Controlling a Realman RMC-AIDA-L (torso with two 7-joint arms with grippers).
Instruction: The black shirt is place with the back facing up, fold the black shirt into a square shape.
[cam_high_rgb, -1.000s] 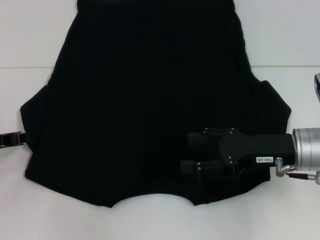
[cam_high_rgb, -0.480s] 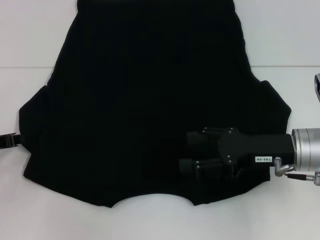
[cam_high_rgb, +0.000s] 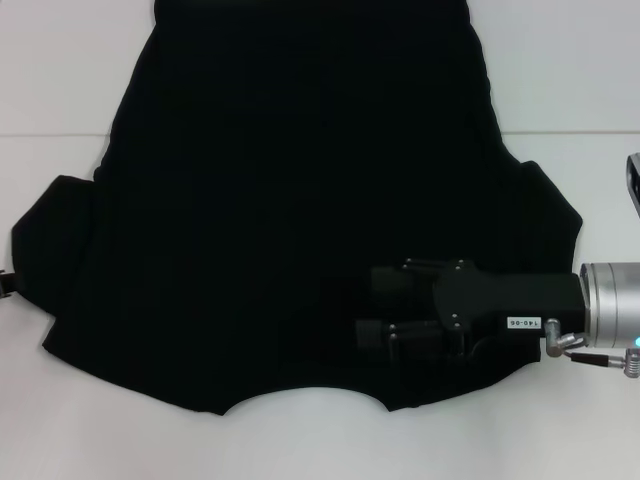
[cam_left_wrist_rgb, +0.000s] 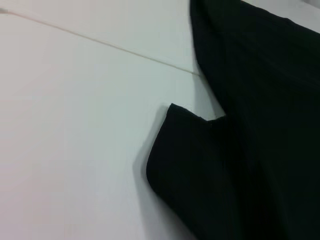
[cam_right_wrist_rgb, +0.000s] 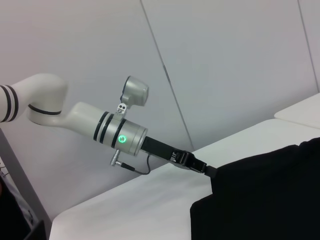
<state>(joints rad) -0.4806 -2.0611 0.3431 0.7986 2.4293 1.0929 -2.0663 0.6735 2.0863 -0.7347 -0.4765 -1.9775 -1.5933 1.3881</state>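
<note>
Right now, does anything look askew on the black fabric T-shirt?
Yes. The black fabric T-shirt has its left sleeve stretched outward, held by the left gripper; the right gripper rests over the collar side.

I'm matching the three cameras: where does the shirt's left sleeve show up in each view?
Head view: the left sleeve sticks out at the black shirt's left edge, beside the left end effector.
Left wrist view: the sleeve is held above the white table, cuff toward the camera.
Right wrist view: the sleeve hangs from the left end effector.
Shared landmark: the table seam.
</note>
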